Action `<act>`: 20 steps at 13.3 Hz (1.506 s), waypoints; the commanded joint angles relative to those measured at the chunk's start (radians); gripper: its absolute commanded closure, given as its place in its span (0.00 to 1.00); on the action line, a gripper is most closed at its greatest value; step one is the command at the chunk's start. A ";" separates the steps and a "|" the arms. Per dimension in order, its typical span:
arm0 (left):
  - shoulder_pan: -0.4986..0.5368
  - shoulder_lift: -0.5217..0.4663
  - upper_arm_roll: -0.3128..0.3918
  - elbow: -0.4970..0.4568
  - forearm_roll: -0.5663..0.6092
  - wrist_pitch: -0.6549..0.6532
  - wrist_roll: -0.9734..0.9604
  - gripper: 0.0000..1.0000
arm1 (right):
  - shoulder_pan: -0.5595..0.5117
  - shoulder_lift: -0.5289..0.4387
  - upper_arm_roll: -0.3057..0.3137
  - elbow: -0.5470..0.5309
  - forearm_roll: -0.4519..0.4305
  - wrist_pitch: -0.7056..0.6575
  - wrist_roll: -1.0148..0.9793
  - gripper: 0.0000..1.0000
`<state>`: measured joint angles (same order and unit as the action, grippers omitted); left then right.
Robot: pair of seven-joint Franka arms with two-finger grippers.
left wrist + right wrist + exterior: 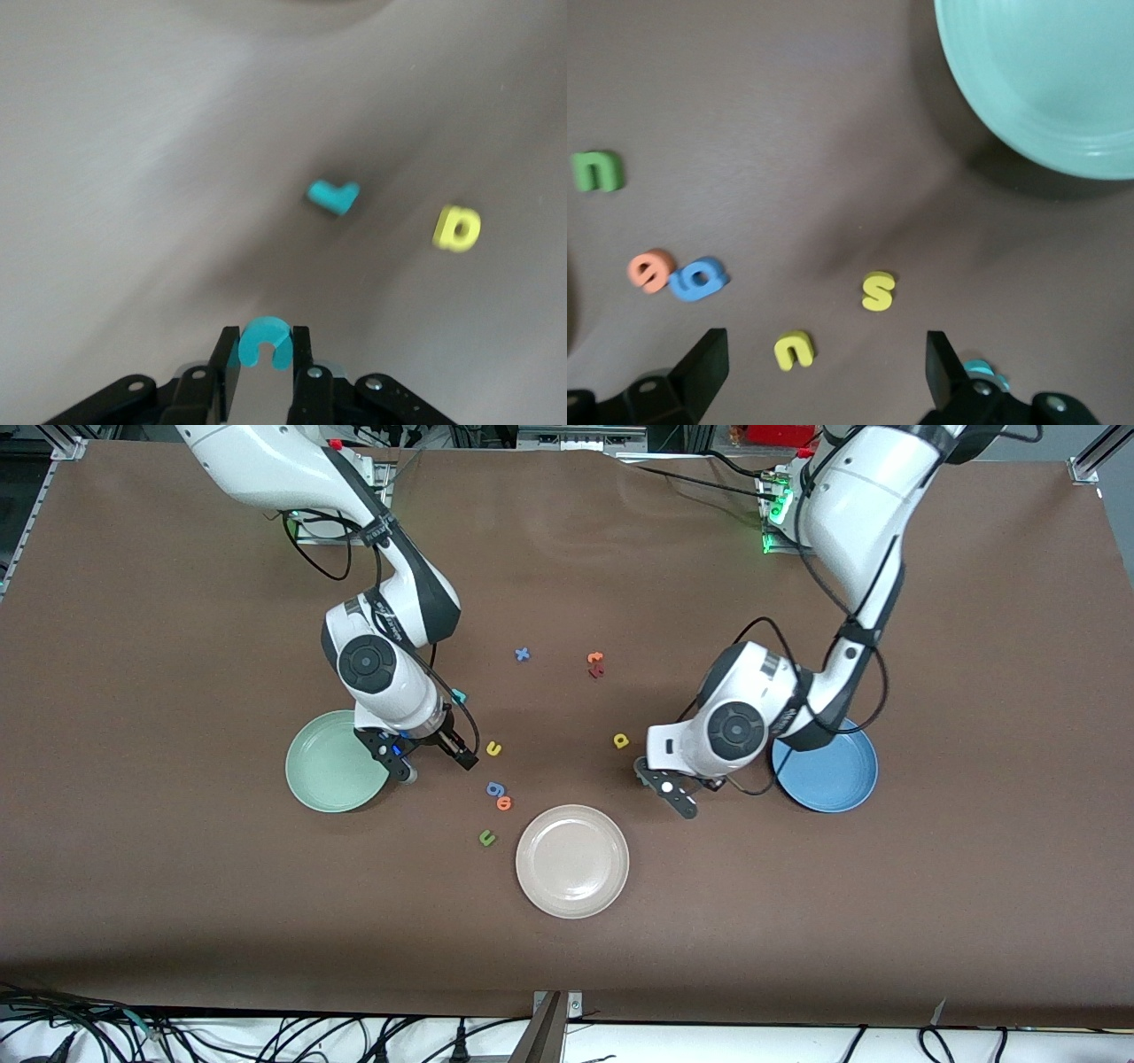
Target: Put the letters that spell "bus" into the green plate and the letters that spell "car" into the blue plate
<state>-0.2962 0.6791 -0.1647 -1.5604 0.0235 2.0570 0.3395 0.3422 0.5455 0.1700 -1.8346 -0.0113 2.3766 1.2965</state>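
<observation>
Beige plate [572, 903]: landmark, nearest the front camera.
Green "u" [486, 837]: just beside the beige plate, toward the right arm's end.
Orange letter [504, 803] and blue "g" [494, 788]: touching each other, slightly farther than the green "u".
Left tool [666, 784]: over the worktop [177, 886] between the beige plate and the blue plate, fingers clamped on the teal "c" [264, 341].
Blue plate [826, 797]: farther than the beige plate, toward the left arm's end; no letters in it.
Green plate [328, 775]: farther than the beige plate, toward the right arm's end; no letters in it.
Right tool [434, 762]: over the worktop beside the green plate, fingers wide apart, holding nothing.
Yellow "s" [878, 290]: on the worktop under the right tool.
Yellow-orange "u" [493, 748]: farther than the blue "g", beside the right tool.
Yellow "a" [621, 740]: farther than the beige plate, near the left tool.
Teal "r" [334, 197]: on the worktop near the yellow "a".
Teal "b" [458, 695]: farther than the yellow-orange "u", mostly hidden by the right arm.
Orange and dark red letters [595, 664]: well apart from the beige plate, farther.
Blue "x" [522, 654]: farthest.
</observation>
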 commanded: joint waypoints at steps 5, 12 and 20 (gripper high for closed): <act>0.262 -0.023 -0.003 -0.020 0.024 -0.069 0.395 0.97 | -0.002 0.060 0.006 0.003 -0.001 0.064 0.072 0.06; 0.299 -0.027 -0.009 -0.041 0.088 -0.080 0.398 0.00 | -0.002 0.106 0.020 0.000 -0.001 0.098 0.072 0.12; 0.256 -0.043 -0.186 -0.040 0.082 -0.126 -0.159 0.00 | -0.003 0.113 0.019 -0.012 -0.006 0.101 0.057 0.16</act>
<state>-0.0192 0.6582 -0.3075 -1.5903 0.0797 1.9476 0.3696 0.3425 0.6520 0.1819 -1.8359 -0.0113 2.4615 1.3505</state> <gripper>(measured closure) 0.000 0.119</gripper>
